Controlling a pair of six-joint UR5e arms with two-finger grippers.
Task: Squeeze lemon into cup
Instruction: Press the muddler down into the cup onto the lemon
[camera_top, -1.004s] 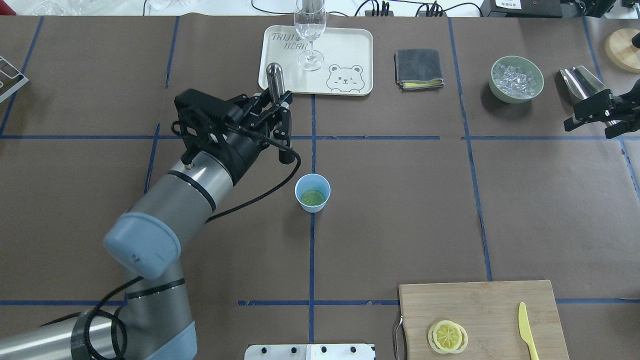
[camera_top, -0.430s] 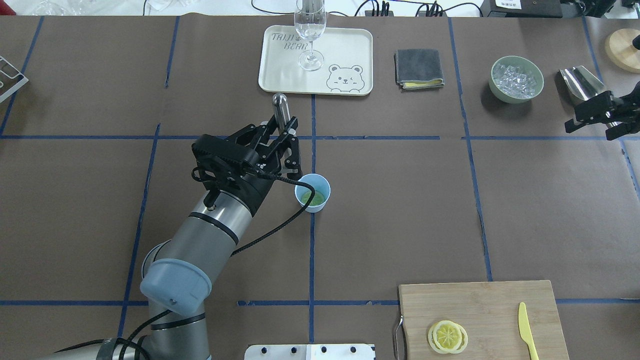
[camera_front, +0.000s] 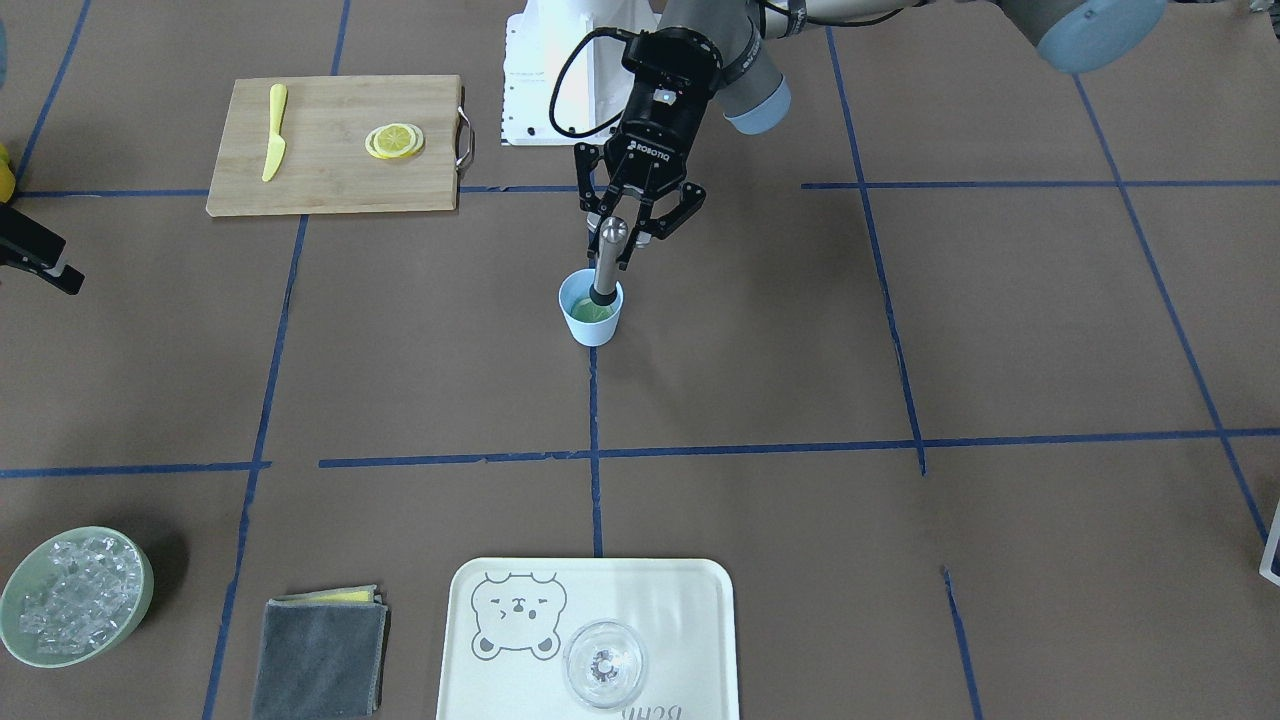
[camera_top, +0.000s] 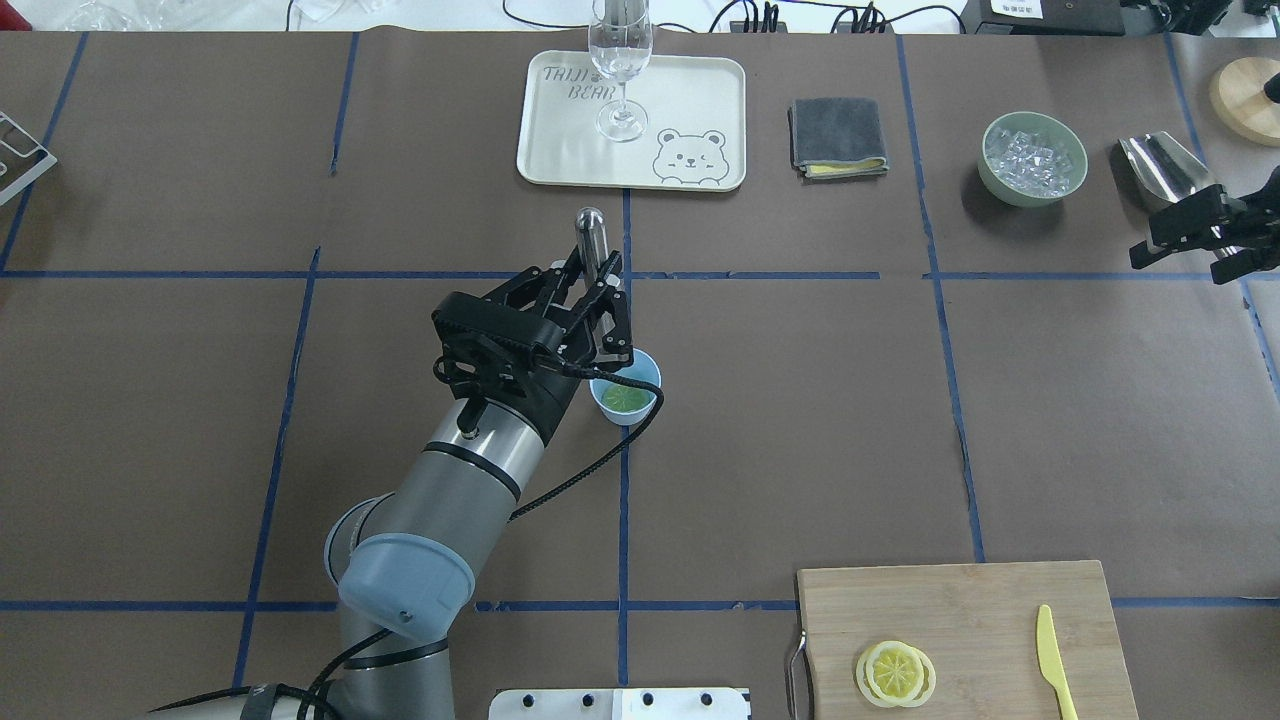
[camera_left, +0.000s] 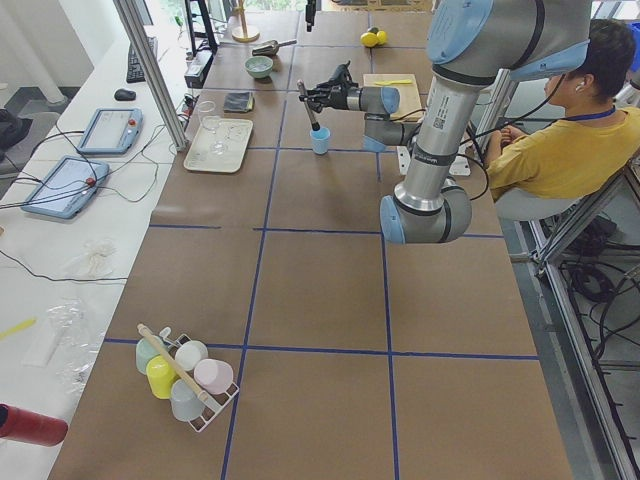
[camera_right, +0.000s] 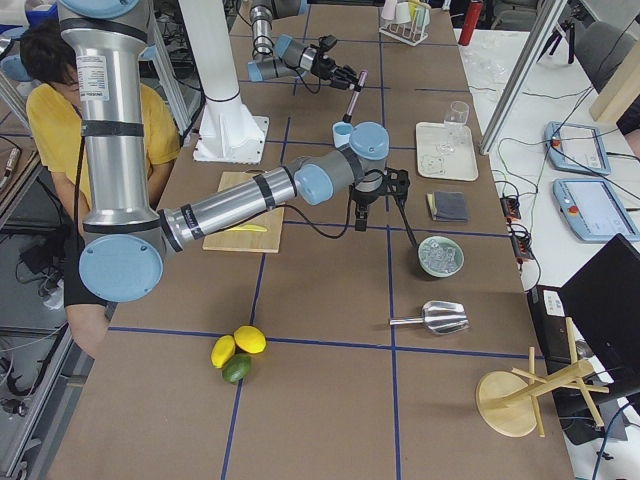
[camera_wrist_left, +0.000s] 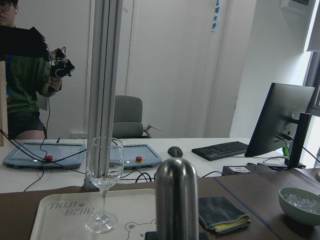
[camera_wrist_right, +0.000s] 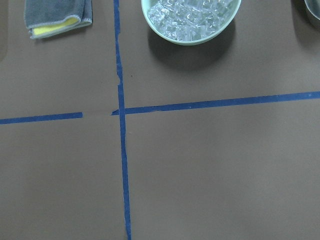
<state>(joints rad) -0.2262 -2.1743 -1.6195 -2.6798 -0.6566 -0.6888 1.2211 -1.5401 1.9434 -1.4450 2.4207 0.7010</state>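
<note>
The light-blue cup (camera_top: 640, 381) (camera_front: 590, 325) stands at the table's middle, with a greenish-yellow lemon slice (camera_top: 625, 398) flat at its bottom. My left gripper (camera_top: 603, 290) (camera_front: 617, 238) is shut on a steel muddler (camera_top: 590, 228) (camera_front: 606, 262), held tilted. The muddler's lower end is just above the cup's mouth, not touching the slice. The muddler's top shows at the lower middle of the left wrist view (camera_wrist_left: 176, 200). More lemon slices (camera_top: 895, 673) (camera_front: 394, 140) lie on the cutting board (camera_top: 960, 610). My right gripper (camera_top: 1192, 238) is open and empty at the far right.
A yellow knife (camera_top: 1050, 650) lies on the board. A bear tray (camera_top: 700, 100) with a clear glass (camera_top: 620, 70) stands behind the cup. A grey cloth (camera_top: 837, 137), a green bowl of ice (camera_top: 1033, 160) (camera_wrist_right: 190, 20) and a metal scoop (camera_top: 1160, 165) are at the back right.
My left arm has swung right and toward the cup, carrying the muddler from near the tray to over the cup. The right gripper has barely moved.
</note>
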